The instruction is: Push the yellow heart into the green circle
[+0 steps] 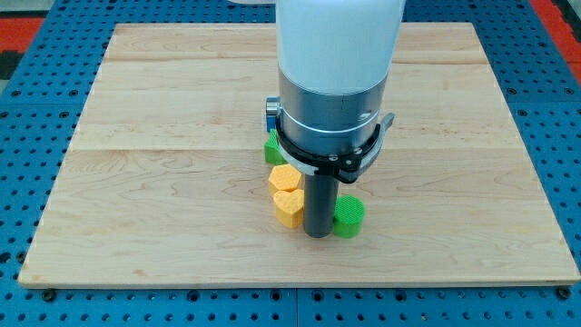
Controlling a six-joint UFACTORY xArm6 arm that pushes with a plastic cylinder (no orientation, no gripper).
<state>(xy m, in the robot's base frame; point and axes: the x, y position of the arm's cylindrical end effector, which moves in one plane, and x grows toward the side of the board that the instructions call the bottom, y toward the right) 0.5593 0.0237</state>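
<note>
The yellow heart [289,206] lies on the wooden board [163,182] near the bottom middle. The green circle [349,217] lies just to its right. My tip [317,234] stands between them, touching or nearly touching both. A yellow hexagon-like block [283,177] sits directly above the heart, touching it.
A green block [272,150] shows partly under the arm's left side, above the yellow blocks; its shape is hidden. A bit of a blue block [270,110] peeks out above it. The arm's wide body [336,82] hides the board's middle.
</note>
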